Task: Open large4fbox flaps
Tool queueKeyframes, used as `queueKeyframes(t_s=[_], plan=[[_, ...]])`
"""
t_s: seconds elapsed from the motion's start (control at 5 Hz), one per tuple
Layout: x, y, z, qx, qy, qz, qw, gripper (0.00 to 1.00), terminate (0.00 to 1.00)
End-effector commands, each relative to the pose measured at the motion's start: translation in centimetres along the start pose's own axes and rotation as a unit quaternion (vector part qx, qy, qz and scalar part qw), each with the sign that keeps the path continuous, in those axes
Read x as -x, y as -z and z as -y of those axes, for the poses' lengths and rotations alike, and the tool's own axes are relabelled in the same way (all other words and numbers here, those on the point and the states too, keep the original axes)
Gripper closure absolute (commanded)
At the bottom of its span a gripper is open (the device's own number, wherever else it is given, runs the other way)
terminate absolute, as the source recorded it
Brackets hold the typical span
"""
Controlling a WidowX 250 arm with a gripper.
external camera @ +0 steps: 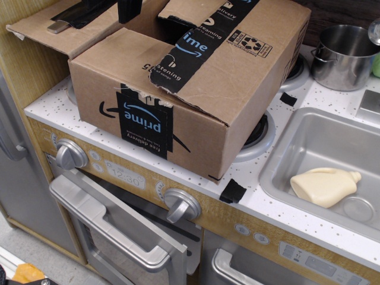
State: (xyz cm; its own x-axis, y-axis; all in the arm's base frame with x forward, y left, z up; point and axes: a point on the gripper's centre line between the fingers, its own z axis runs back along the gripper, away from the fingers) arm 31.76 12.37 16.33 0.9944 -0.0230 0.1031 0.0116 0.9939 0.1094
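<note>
Dark fingers (129, 10) at the top edge, cropped by the frame; apart or together cannot be told. Directly below them, the gap in the top of the cardboard box (196, 119). To their left, one flap (41, 32) folded outward; to their right, another flap (237, 35) lying flat with torn black tape. Under the box, the white speckled surface (53, 101) of a toy stove. Farther right, a steel pot (344, 56) and a sink (314, 148) holding a cream bottle (325, 185).

"prime" on large4fbox (196, 89) tape
</note>
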Motion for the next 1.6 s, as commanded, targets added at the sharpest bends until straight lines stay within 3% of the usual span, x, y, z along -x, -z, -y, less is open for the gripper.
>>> queueKeyframes(t_s=[0.0, 0.8, 1.0, 1.4], plan=[[0.0, 0.0, 0.0, 0.000, 0.000, 0.000, 1.0000, 0.00, 0.00], [-1.1, 0.0, 1.9, 0.110, -0.076, 0.036, 0.9904, 0.00, 0.00], [-2.0, -0.3, 2.8, 0.160, -0.096, 0.060, 0.9806, 0.00, 0.00], [-3.4, -0.2, 6.6, 0.253, -0.123, 0.065, 0.9575, 0.00, 0.00]])
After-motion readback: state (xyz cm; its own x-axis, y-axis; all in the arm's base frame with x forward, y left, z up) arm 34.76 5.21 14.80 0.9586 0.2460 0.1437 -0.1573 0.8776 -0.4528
